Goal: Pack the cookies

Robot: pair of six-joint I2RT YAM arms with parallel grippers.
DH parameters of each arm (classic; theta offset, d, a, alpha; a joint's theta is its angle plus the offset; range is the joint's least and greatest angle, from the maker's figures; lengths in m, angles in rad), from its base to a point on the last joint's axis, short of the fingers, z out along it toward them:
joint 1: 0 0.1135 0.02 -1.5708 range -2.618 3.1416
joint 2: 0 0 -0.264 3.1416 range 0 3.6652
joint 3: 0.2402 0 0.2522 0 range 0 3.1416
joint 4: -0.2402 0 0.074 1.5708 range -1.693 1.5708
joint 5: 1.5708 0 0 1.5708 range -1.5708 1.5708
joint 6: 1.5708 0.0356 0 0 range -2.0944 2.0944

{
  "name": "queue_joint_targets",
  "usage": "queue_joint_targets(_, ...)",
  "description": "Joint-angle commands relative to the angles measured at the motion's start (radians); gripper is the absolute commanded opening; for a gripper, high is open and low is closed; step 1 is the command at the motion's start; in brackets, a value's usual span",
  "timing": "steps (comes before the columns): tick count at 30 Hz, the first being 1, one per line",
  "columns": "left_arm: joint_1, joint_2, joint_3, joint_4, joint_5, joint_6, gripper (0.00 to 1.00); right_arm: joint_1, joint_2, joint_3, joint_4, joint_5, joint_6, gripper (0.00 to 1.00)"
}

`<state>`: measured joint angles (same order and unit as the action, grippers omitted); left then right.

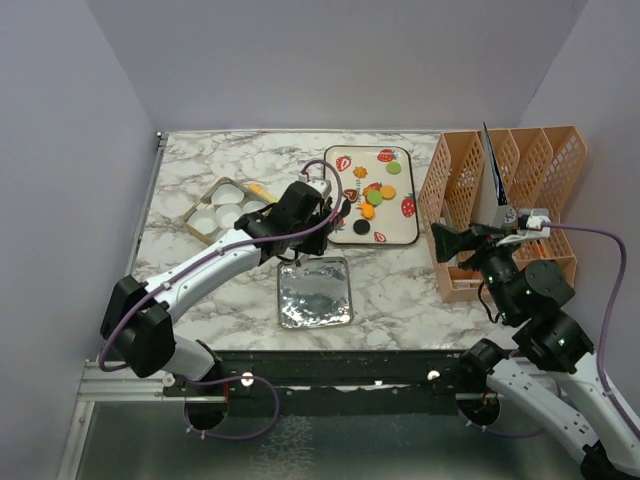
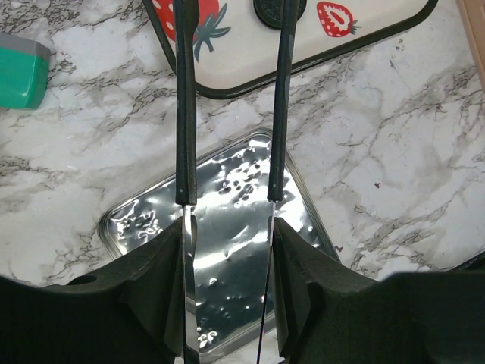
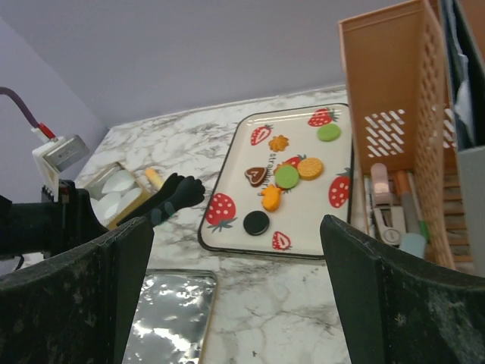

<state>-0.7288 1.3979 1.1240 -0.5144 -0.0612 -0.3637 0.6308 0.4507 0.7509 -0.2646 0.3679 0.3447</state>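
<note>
The cookies are all sitting on the white strawberry tray, out toward the far edge of the table. The black cookie is lying by the tray's near edge. The left gripper is reaching over that near edge, its fingers standing partly apart with a pair of black tongs held between them, and the foil tray is lying right beneath it. The right gripper is hanging near the table's right edge beside the orange organizer, jaws spread wide and gripping nothing.
</note>
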Motion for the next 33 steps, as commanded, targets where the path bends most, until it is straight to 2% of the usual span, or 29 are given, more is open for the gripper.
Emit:
queue_joint_targets(1, -0.006, 0.086, 0.083, -0.046, 0.013, 0.03, 0.47, 0.0, -0.078, 0.027, -0.191, 0.121, -0.073, 1.0)
queue_joint_targets(6, -0.02, 0.182, 0.152, -0.079, 0.0, 0.048, 0.47, 0.0, -0.144, 0.033, -0.24, 0.178, -0.108, 1.0)
queue_joint_targets(15, -0.056, 0.31, 0.244, -0.099, -0.052, 0.074, 0.48, 0.0, -0.208, 0.012, -0.23, 0.149, -0.113, 1.0)
queue_joint_targets(33, -0.101, 0.468, 0.373, -0.128, -0.07, 0.099, 0.52, 0.0, -0.219, 0.003, -0.227, 0.153, -0.119, 1.0)
